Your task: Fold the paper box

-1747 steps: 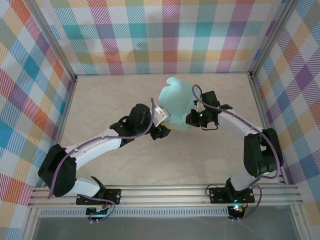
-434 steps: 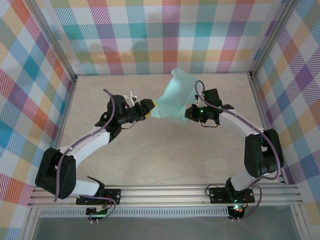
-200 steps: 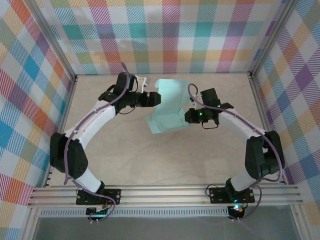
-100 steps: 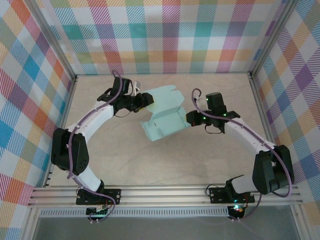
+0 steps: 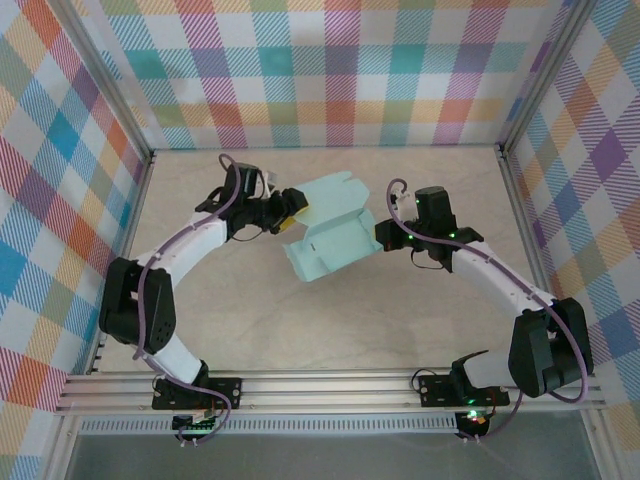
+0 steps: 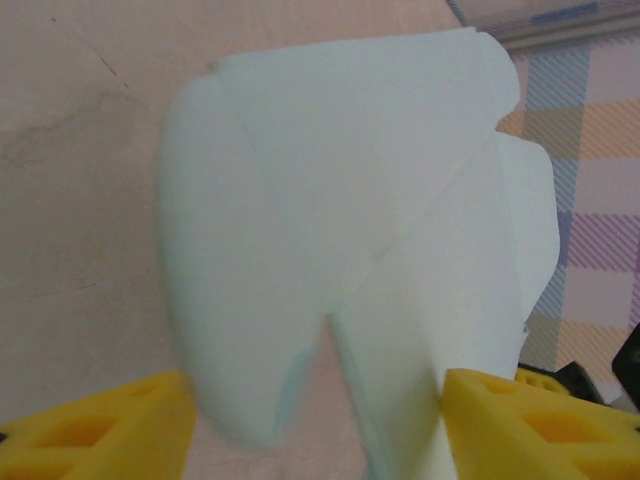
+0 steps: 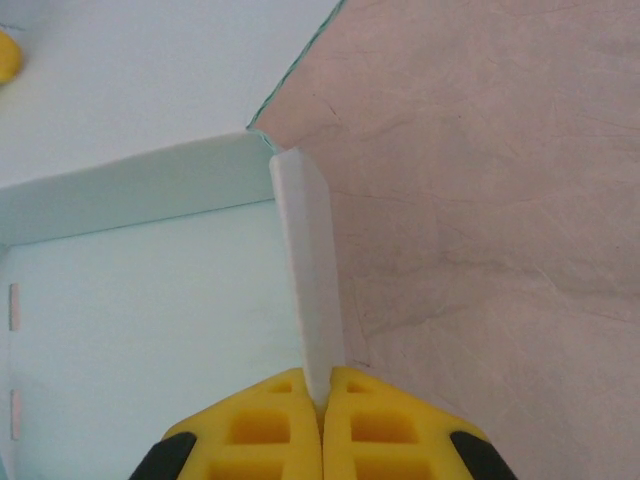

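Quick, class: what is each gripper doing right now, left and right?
Left gripper: open, jaws on either side of a flap of the paper box, not clamping it.
Right gripper: shut on the paper box's upright side wall.

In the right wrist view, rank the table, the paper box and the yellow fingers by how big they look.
1. table and paper box: similar areas, too close to rank.
2. yellow fingers: smallest, partly cut off at the bottom edge.

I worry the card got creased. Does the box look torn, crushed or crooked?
No tear or crushing shows. The paper box is half formed: its flaps splay by the open left gripper, while the right gripper pinches one side wall.
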